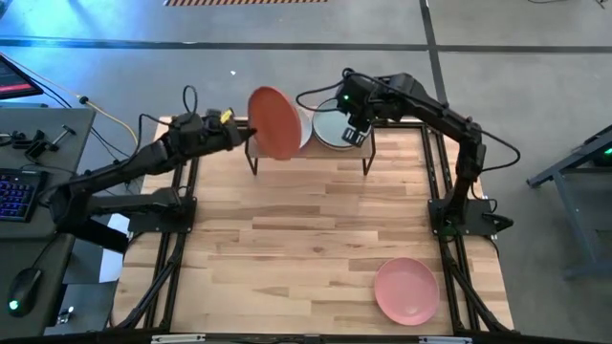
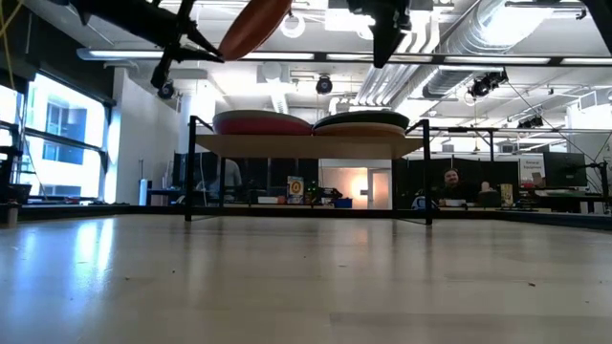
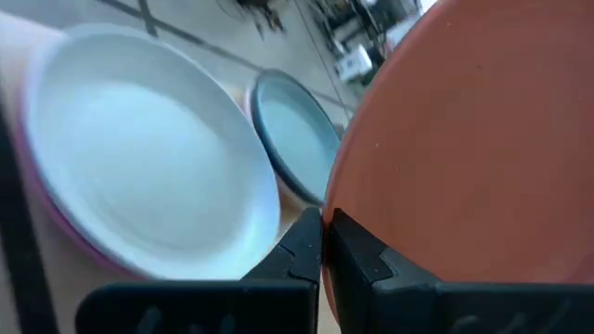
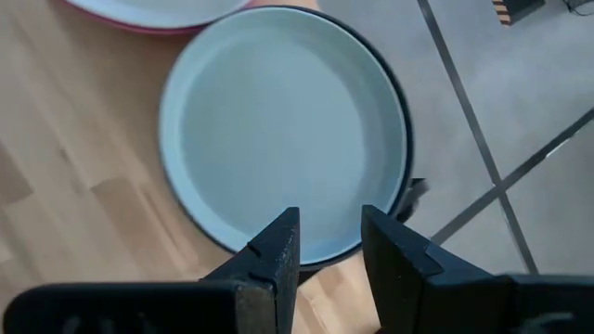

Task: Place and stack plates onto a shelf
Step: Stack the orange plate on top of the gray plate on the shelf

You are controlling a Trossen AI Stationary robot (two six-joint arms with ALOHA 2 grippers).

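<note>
Gripping the orange plate (image 1: 274,122) by its rim, the left gripper (image 1: 245,132) holds it tilted in the air above the shelf's (image 2: 306,145) left end. Two stacks sit on the shelf: a pale plate (image 3: 139,167) over magenta on the left, another pale plate (image 4: 278,130) over charcoal on the right. The right gripper (image 4: 327,246) hovers over the right stack, fingers slightly apart and empty. A pink plate (image 1: 406,290) lies on the table (image 1: 287,248), well apart.

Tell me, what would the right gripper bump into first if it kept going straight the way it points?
Most likely the pale grey-green plate topping the right stack on the shelf. The right gripper, open and empty, points down at it from above.
</note>
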